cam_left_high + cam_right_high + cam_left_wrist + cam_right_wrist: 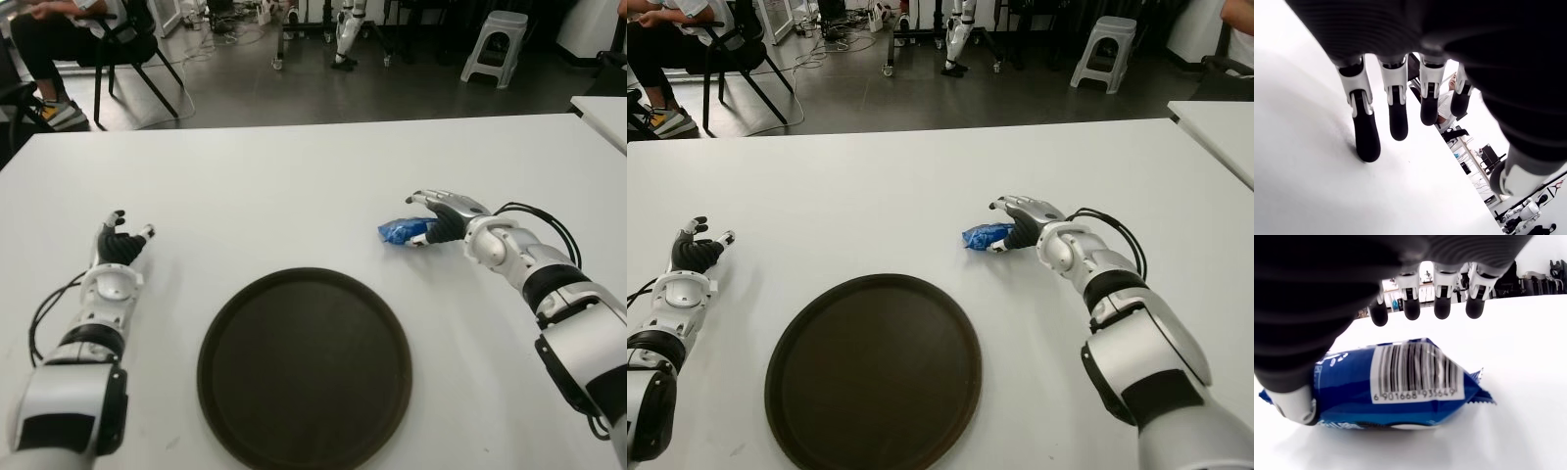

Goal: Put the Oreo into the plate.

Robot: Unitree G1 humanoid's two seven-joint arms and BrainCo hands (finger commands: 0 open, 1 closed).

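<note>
So the Oreo pack (1400, 384) lies on the table (294, 176) beyond the plate (305, 370); right hand (443, 217) hovers over it, fingers spread, left hand (120, 245) relaxed, empty. Looks light, crinkly, slippery, biscuits fragile, so pinch its middle gently

Right hand (443, 217) over blue Oreo pack (402, 232), apparently touching; plate (305, 367) nearby.

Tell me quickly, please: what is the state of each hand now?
Left hand: open, holding nothing, left of the plate.
Right hand: open over the Oreo packet, not yet gripping.
</note>
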